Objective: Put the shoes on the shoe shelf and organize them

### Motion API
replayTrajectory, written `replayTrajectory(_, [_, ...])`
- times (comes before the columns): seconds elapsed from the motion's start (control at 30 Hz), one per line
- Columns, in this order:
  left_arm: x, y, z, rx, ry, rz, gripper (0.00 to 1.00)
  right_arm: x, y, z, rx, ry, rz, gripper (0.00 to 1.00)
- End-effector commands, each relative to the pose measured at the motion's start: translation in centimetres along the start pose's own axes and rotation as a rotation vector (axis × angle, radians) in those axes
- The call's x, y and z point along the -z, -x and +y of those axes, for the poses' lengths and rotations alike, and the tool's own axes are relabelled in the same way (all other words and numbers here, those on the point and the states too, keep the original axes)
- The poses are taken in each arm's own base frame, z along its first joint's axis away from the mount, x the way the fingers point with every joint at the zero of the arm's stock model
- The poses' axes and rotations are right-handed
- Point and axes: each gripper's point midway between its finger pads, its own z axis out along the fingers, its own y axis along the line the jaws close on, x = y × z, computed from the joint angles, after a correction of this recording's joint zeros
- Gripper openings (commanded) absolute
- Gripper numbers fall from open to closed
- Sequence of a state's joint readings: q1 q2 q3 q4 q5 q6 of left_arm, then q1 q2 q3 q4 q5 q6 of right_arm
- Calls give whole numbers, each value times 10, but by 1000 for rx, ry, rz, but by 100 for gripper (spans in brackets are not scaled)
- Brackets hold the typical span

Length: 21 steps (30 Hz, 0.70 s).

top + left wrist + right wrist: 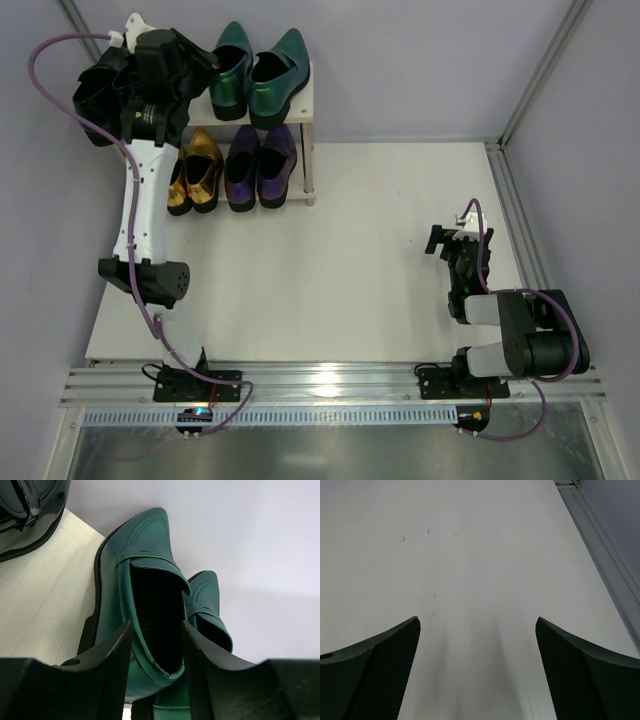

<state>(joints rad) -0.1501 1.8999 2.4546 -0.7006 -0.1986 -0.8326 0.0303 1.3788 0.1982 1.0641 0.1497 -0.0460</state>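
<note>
Straddling the green shoe [145, 545] heel, left gripper [156, 630] lies along its long axis — toe toward frame top; whether it clamps cannot be told.

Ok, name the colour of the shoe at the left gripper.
The shoe is metallic green; left wrist view.

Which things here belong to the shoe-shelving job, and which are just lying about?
Job:
- green pair and black pair, on the shoe shelf top board
- gold pair and purple pair, lower tier
- left gripper, at the green pair
- right gripper, open over the table

Just there:
- aluminium rail
- purple cables
</note>
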Motion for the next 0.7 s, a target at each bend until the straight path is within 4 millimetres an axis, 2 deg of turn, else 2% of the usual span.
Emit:
replayTrajectory(0.0, [29,28,-24,10,-83,-47,44,-3,20,1,-24,6,-68,97])
replayTrajectory(0.2, [21,6,-14,-9,-55,33,43,-3,21,1,-24,5,-71,97])
replayTrajectory(0.33, [27,1,-6,-30,-30,56,38,-3,21,1,-24,5,-71,97])
replayTrajectory(0.43, [30,-1,-5,-37,-31,64,27,-3,20,1,-24,5,-70,97])
replayTrajectory(0.53, [28,-7,-2,-43,-28,90,23,-3,21,1,-24,5,-71,97])
replayTrajectory(0.63, [25,-14,0,-43,-26,111,12,-3,21,1,-24,5,-71,97])
replayTrajectory(0.67, [26,-13,-1,-43,-29,110,4,-3,21,1,-24,5,-71,97])
